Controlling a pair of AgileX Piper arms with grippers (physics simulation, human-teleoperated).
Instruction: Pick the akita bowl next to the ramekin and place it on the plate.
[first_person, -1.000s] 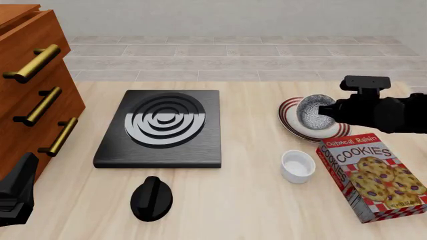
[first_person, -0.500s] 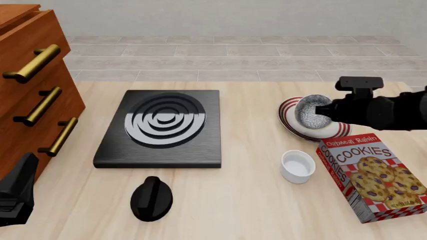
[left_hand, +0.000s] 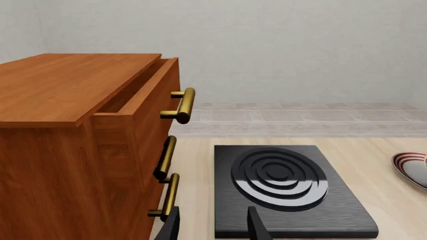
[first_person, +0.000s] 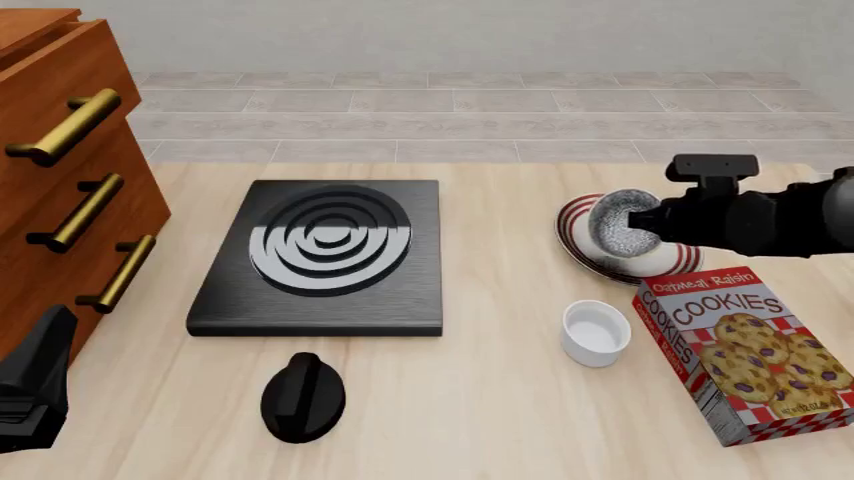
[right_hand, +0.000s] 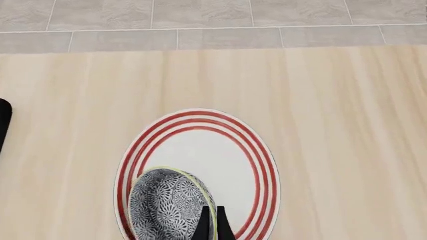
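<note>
Black right gripper (right_hand: 211, 225) pinched on the akita bowl (first_person: 617, 224) rim — bowl tilted, over the plate (right_hand: 200, 150). Ramekin (first_person: 595, 332) sits nearer, beside the cookie box (first_person: 747, 350). Left gripper (left_hand: 213, 227) parted, holding nothing, by the drawers (left_hand: 87, 150).

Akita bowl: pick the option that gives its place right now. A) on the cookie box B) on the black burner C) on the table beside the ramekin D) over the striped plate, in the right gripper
D: the akita bowl sits over the plate with the right gripper pinching its rim, while the ramekin stands alone on the table nearer the arms.
</note>
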